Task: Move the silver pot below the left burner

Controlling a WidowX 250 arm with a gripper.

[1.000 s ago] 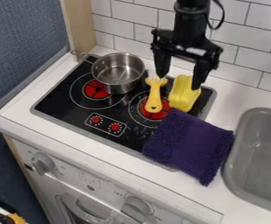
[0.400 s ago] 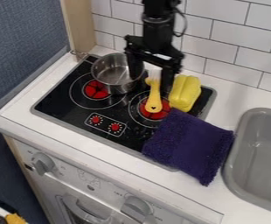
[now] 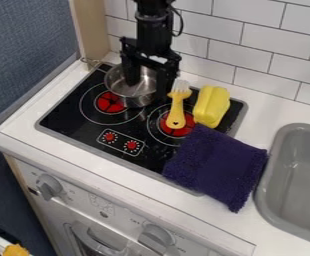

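In the camera view, the silver pot (image 3: 123,92) stands upright on the far-left part of the black stove (image 3: 84,129), at the far side of the left burner (image 3: 110,102). Its mouth is up; its thin handle (image 3: 91,62) points to the far left, so its long axis runs from far left to near right.

My gripper (image 3: 147,90) hangs over the pot from the far side, my two fingers spread: one over the pot's mouth, the other by its right wall. I cannot tell whether either touches metal. My fingers hide part of the bowl's inside and its right rim, and my arm is cut off by the top edge.

I count one pot and two red burners. The right burner (image 3: 179,131) is partly covered by one yellow utensil (image 3: 176,112), its pale prongs at the far end. Right of it lies one yellow block-like thing (image 3: 212,106), its long axis running far to near. One purple cloth (image 3: 218,162) covers the stove's near-right corner and spills onto the white counter (image 3: 278,105).

Two red discs sit on the stove's small panel (image 3: 120,142). Two grey knobs are on the front. One grey sink (image 3: 278,150) is cut off at right, and an orange thing (image 3: 15,250) at the near-left edge is too cropped to make out.
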